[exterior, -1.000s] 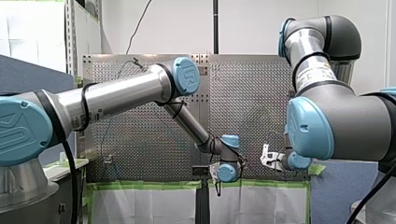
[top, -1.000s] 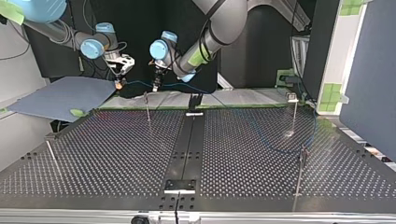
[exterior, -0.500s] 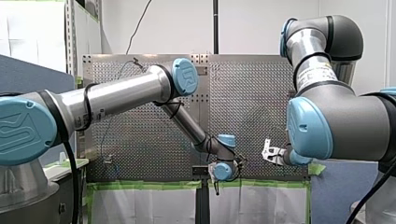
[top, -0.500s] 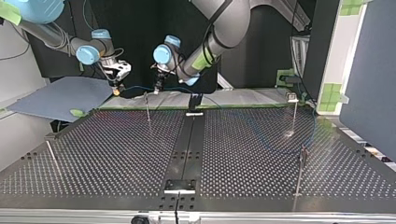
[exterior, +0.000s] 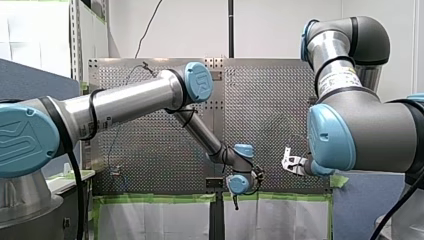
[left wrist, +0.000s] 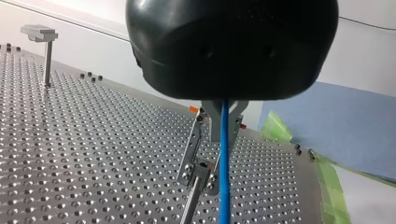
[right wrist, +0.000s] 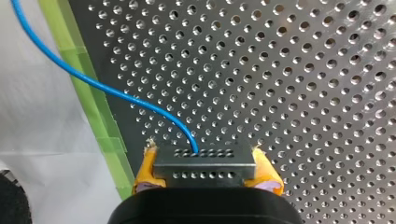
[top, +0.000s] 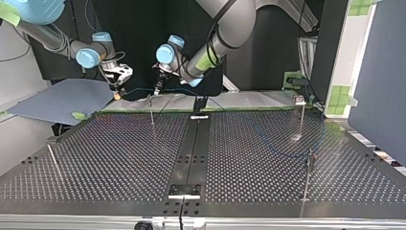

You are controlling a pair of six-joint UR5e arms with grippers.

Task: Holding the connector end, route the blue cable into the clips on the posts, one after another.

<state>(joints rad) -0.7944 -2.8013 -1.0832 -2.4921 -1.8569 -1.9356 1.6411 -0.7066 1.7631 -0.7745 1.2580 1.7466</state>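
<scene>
Left tool [top: 157,89] nudged toward edge post [top: 151,110], pinching blue cable [left wrist: 224,156]; right tool [right wrist: 205,166] — clamped on connector [right wrist: 204,171]

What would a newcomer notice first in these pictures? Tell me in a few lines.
The blue cable stands out: in the right wrist view it arcs into a grey connector pinched between the yellow pads of my right gripper. In the left wrist view it runs between the metal fingers of my left gripper, beside a clip-topped post. In the top view both arms work at the far edge of the perforated table.
</scene>
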